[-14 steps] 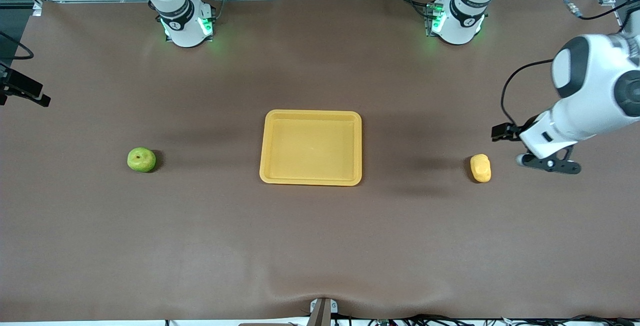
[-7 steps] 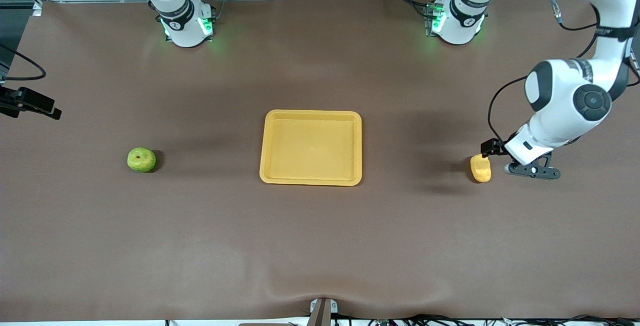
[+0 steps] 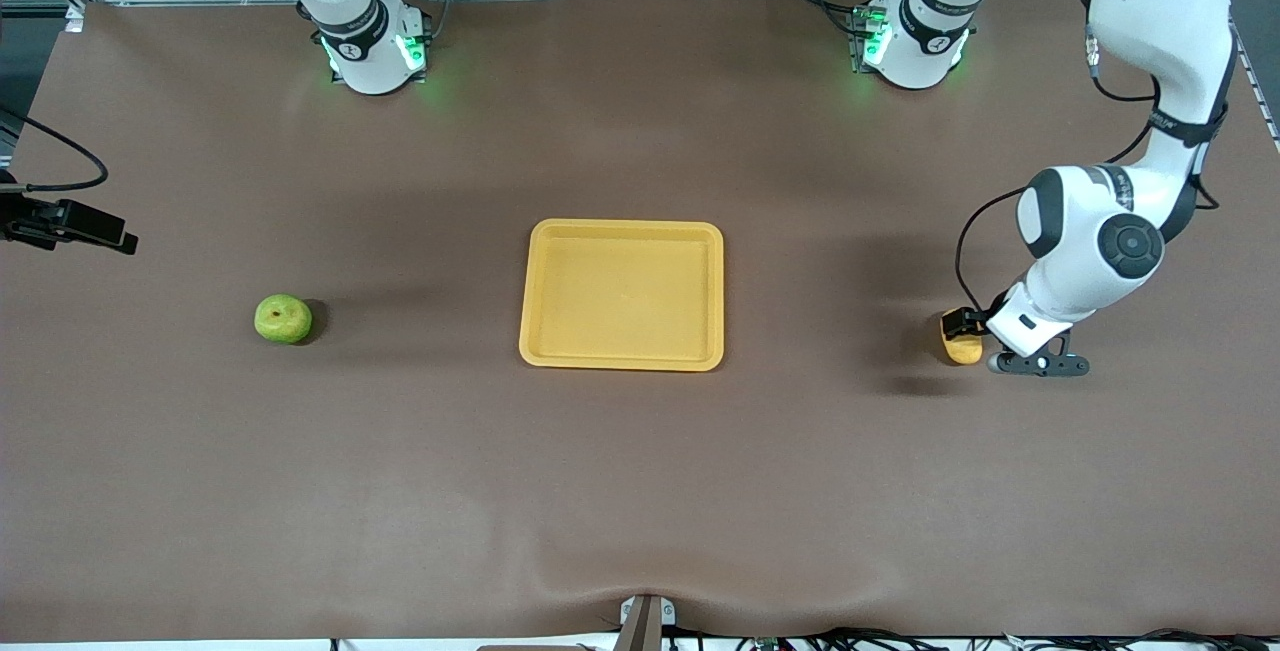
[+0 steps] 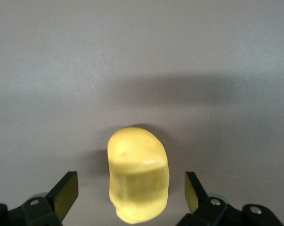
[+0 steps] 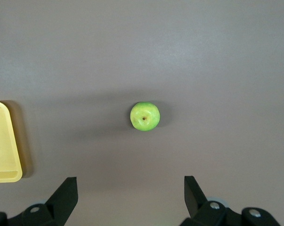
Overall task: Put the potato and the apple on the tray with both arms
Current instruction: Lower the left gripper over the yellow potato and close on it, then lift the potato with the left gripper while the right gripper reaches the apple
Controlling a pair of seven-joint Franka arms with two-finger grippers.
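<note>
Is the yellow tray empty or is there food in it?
Empty. The tray shows only its bare yellow floor; the potato and the apple both sit on the table, apart from it.

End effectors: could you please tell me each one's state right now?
Left end effector: open, fingers astride the potato.
Right end effector: open, high above the table, off to the side of the apple.

Smooth, waxy potato and glossy plastic-looking tray on matt, seemingly cloth table.
</note>
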